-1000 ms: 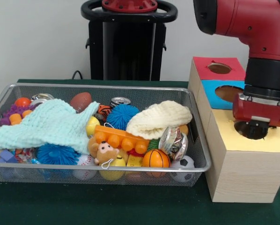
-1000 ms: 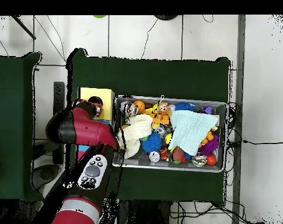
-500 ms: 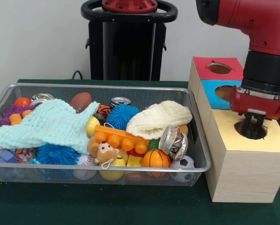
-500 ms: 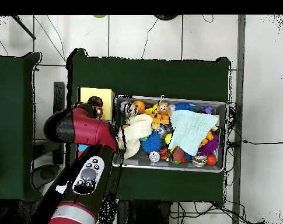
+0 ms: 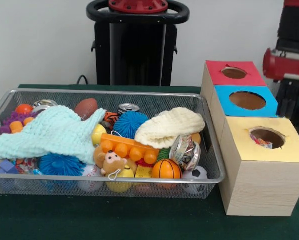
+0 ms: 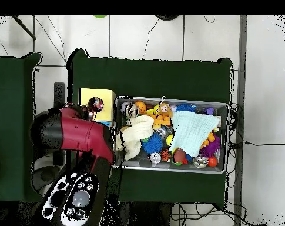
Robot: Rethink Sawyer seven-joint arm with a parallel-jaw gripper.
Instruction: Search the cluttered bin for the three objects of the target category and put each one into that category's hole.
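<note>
The silver wire-mesh bin (image 5: 209,176) fills the left and middle of the front view, heaped with toys, and also shows in the overhead view (image 6: 222,107). The yellow-surround hole (image 5: 267,136) tops the pale wooden box (image 5: 262,187), nearest of three boxes on the right. A scrap of white cloth with coloured print (image 5: 264,143) shows just inside that hole. No other printed cloth shows plainly in the bin. My gripper (image 5: 288,107) hangs at the right edge, behind and above the yellow hole, beside the blue box. Nothing shows in it. In the overhead view the red arm (image 6: 71,134) hides most of the boxes.
A large mint knitted cloth (image 5: 49,131) covers the bin's left part; a cream knitted cloth (image 5: 170,126) lies right of middle. Balls, cans, an orange block bar and a small bear lie around them. The blue-surround hole (image 5: 248,100) and red-surround hole (image 5: 234,73) lie behind the yellow one.
My gripper was down at the yellow hole and covered it. It has risen and drawn back to the right edge. The hole now shows, with printed cloth inside.
</note>
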